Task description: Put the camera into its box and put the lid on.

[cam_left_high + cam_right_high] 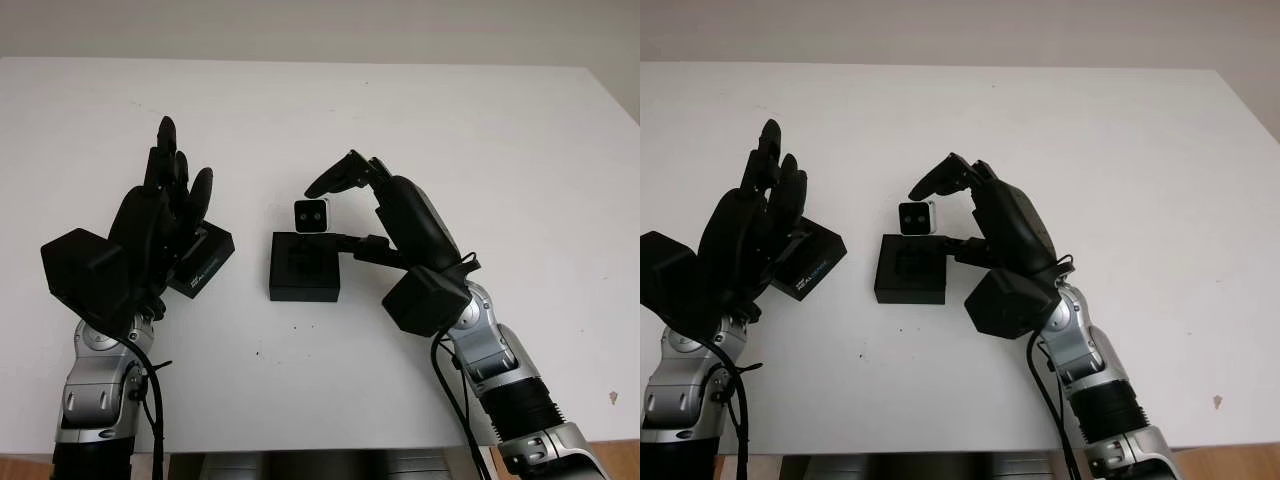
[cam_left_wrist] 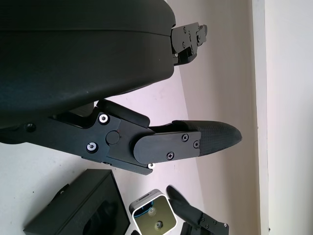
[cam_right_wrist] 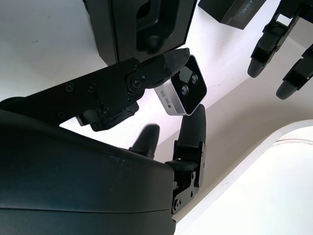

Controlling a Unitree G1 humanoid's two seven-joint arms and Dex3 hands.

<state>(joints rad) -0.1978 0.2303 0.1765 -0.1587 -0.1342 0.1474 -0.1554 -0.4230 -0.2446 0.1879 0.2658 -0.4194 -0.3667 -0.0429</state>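
The right hand [image 1: 345, 205] pinches the small, rigid, likely light camera [image 1: 311, 216] by its smooth sides above the open box [image 1: 304, 266]; left hand [image 1: 160, 215] open over the lid [image 1: 203, 260]

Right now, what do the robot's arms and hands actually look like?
Each robot hand, left and right, is matte black, with a bulky shell and three jointed fingers fastened by small screws. Behind each sits a blocky black wrist, then a silver metal forearm with ribbed black sections and loose black cables.
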